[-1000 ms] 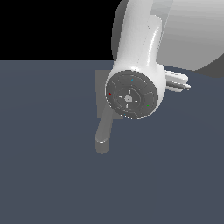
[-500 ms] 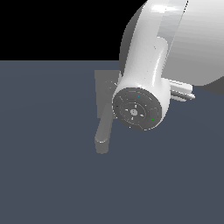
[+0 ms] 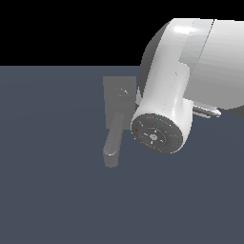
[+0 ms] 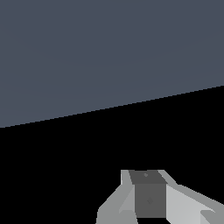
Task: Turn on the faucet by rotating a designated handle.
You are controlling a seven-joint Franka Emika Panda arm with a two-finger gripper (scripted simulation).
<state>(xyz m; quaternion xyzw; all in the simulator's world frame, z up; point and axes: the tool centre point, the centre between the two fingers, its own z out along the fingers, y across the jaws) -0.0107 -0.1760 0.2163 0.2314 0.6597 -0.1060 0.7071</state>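
The grey faucet shows in the exterior view: its flat base plate (image 3: 114, 86), a small round pivot (image 3: 124, 93) and the thick spout (image 3: 113, 143) reaching toward the camera. The handle is hidden behind my big white arm (image 3: 167, 105), which covers the faucet's right side in that view. My gripper (image 3: 206, 111) sticks out behind the arm on the exterior view's right, apart from the spout. In the wrist view the gripper (image 4: 146, 197) shows its fingers together with no gap and nothing held. The faucet is not in the wrist view.
The faucet stands on a flat dark blue-grey floor (image 3: 57, 190), with black background behind it. The wrist view shows only that floor (image 4: 109, 52), blackness and my gripper.
My arm has moved toward the exterior view's right and a little lower, uncovering more of the base plate and the pivot. The faucet has not visibly moved.
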